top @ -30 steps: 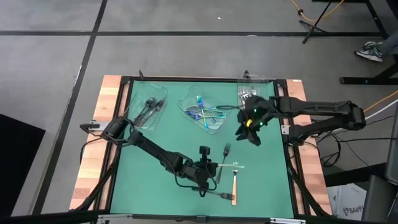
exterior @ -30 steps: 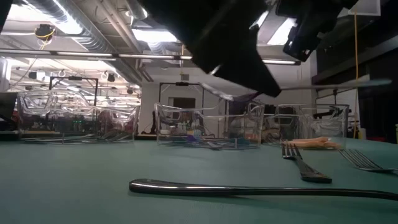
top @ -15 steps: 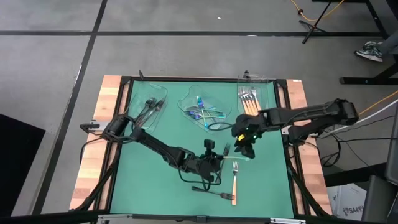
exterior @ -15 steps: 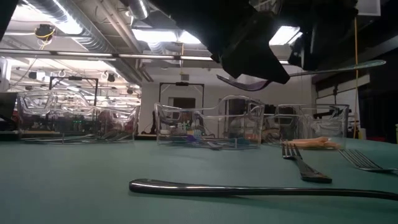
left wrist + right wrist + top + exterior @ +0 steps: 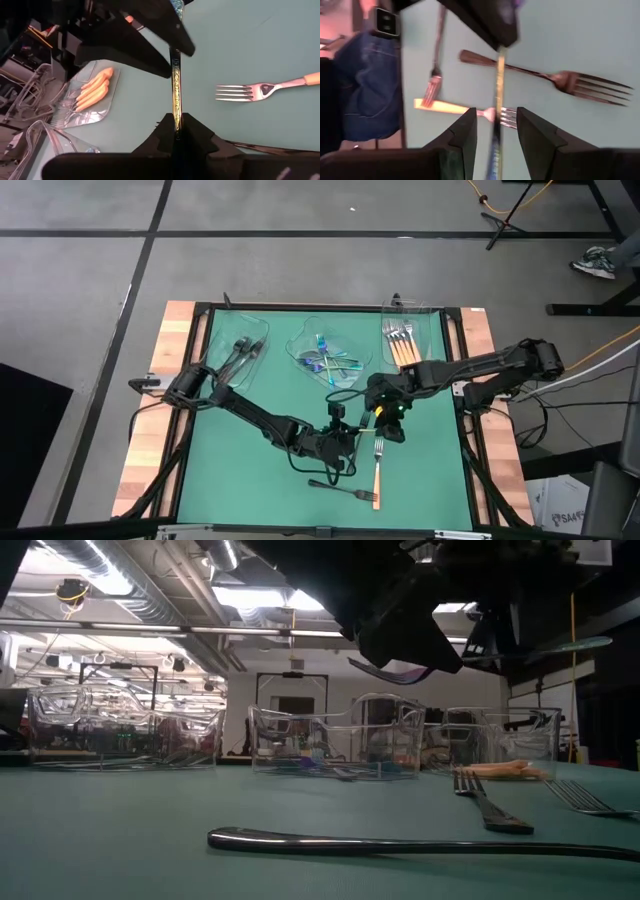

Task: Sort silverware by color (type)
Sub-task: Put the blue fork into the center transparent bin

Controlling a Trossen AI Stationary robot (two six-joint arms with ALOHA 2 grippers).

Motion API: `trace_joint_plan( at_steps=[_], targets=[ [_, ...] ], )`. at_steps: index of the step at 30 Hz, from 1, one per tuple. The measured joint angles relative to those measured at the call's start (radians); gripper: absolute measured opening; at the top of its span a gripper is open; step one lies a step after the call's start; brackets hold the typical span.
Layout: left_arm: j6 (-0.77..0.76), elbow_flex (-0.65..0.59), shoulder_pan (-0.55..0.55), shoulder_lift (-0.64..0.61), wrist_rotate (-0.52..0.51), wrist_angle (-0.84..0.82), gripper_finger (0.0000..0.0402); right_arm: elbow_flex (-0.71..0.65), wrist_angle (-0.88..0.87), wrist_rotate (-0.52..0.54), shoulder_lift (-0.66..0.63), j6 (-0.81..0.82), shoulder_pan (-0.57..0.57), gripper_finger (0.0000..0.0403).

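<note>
Observed at the middle of the counter (image 5: pixel 230 470): a mid-air transfer between the two arms.

- The left end effector (image 5: pixel 175 127) is clamped on one end of a slim iridescent utensil (image 5: pixel 175 85) and holds it clear of the counter.
- The right end effector (image 5: pixel 495 122) is at the utensil's other end. Its fingers (image 5: pixel 462 137) stand apart on either side of the shaft with a gap on each side, so it has no grip yet.
- Loose on the counter below are an orange-handled fork (image 5: pixel 377 470) and two dark forks (image 5: pixel 345 490).
- At the far edge are three clear trays. The left tray (image 5: pixel 222 370) holds dark pieces, the middle tray (image 5: pixel 300 345) holds blue-purple ones, and the right tray (image 5: pixel 435 330) holds orange-handled ones.

Assessment: the step in hand appears to be passing the iridescent piece to the right arm for the middle tray.

Recommendations:
1. Keep the shaft centred between the right fingers before closing. From the right wrist view it looks about midway between them, and an off-centre pinch may twist so thin a piece.
2. Close the right fingers fully on the shaft before the left ones release.
3. Draw the arms apart along the line of the shaft, because the two end effectors sit very close together.
4. Keep the utensil raised, so it does not catch the forks lying beneath.
</note>
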Motion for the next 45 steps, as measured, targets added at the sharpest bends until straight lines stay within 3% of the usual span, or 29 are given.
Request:
trace_joint_plan(
  at_steps=[5,18,22,30,45],
  targets=[
    [0.000,0.000,0.000,0.000,0.000,0.000,0.0012,0.000,0.029,-0.050,0.000,-0.001,0.000,0.0127],
    [-0.001,0.000,0.000,0.000,-0.023,-0.002,0.0012,0.000,0.028,-0.052,0.000,-0.001,0.000,0.0125],
    [-0.001,0.000,-0.001,0.000,-0.025,-0.002,0.0012,0.000,0.027,-0.049,0.000,-0.002,-0.001,0.0098],
    [0.000,0.000,-0.001,0.000,-0.045,-0.005,0.0013,0.000,0.026,-0.001,0.001,-0.003,-0.001,0.0008],
    [-0.010,0.000,0.000,0.000,-0.059,0.008,0.0072,0.000,0.028,0.056,0.001,-0.003,0.000,0.0001]
  ],
)
